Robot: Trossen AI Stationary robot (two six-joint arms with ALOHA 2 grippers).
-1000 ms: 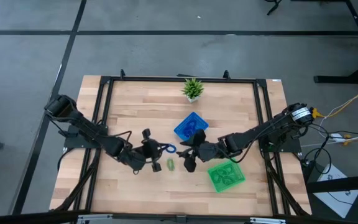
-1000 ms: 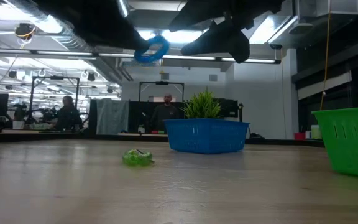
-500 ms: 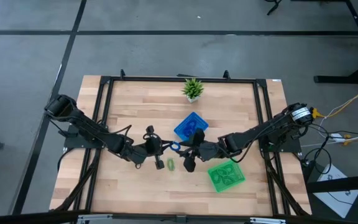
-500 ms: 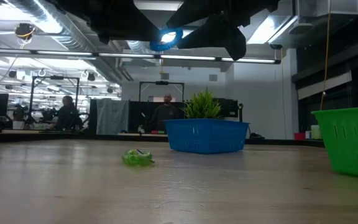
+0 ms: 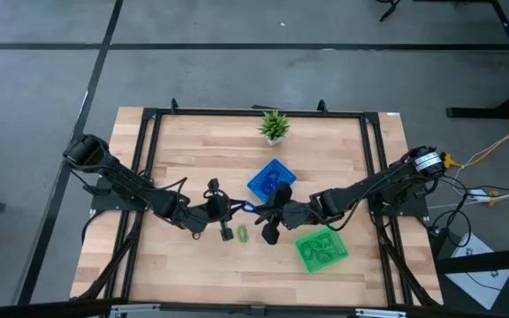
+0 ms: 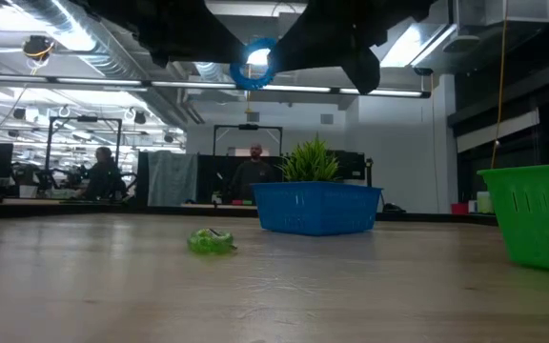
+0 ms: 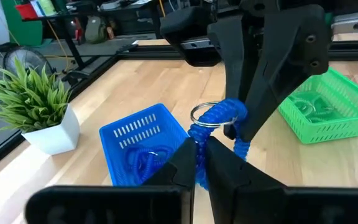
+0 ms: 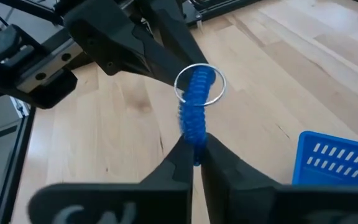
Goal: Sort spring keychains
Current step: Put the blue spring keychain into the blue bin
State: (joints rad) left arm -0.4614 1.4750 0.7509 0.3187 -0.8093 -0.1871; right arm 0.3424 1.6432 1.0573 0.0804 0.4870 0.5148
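A blue spring keychain (image 5: 247, 209) with a metal ring (image 8: 201, 81) hangs in the air over the table's middle. My left gripper (image 5: 231, 210) and my right gripper (image 5: 262, 212) are both shut on it, one from each side. In the low view the blue keychain (image 6: 254, 67) sits high above the tabletop. A light green spring keychain (image 5: 242, 234) lies flat on the wood just nearer than the grippers, untouched. More coils lie in the blue tray (image 5: 272, 179) and the green tray (image 5: 322, 249). My left gripper pinches one end of the blue coil (image 7: 196, 140) between its two fingers. The fingers reach in level from the table's left. The keychain is lifted clear of the table. My right gripper pinches the other end of the coil (image 8: 194, 140) between its two fingers. It comes in level from the table's right. The coil spans the short gap between the two grippers, and the ring stands at its middle.
A small potted plant (image 5: 274, 125) stands at the far middle. The blue tray sits just beyond the grippers, the green tray near the right front. Black frame rails (image 5: 148, 159) run along the table's sides. Bare wood lies to the left and front left.
My left gripper has carried the blue keychain toward the table's right, up to my right gripper. My right gripper has taken hold of the coil's free end. The green keychain on the table has stayed where it was.
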